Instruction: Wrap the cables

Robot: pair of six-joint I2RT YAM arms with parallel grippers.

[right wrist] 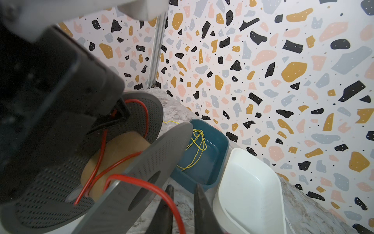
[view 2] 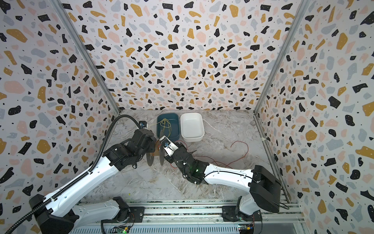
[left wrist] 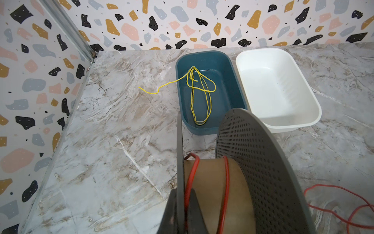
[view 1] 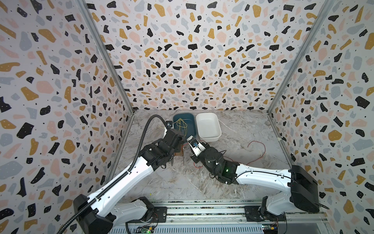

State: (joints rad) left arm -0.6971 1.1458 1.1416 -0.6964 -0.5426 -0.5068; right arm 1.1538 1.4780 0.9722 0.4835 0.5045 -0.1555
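In a top view, slack red cable [view 2: 238,141] trails right of the spool [view 2: 162,157]. Left wrist view: left tool [left wrist: 183,192] clenched on the spool's flange. Right wrist view: right tool [right wrist: 184,188], jaws parted, straddles the cable beside the spool, nearer that slack.

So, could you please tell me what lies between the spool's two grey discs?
On the spool, its tan core, with red cable strands wound over it; the left wrist view shows this best.
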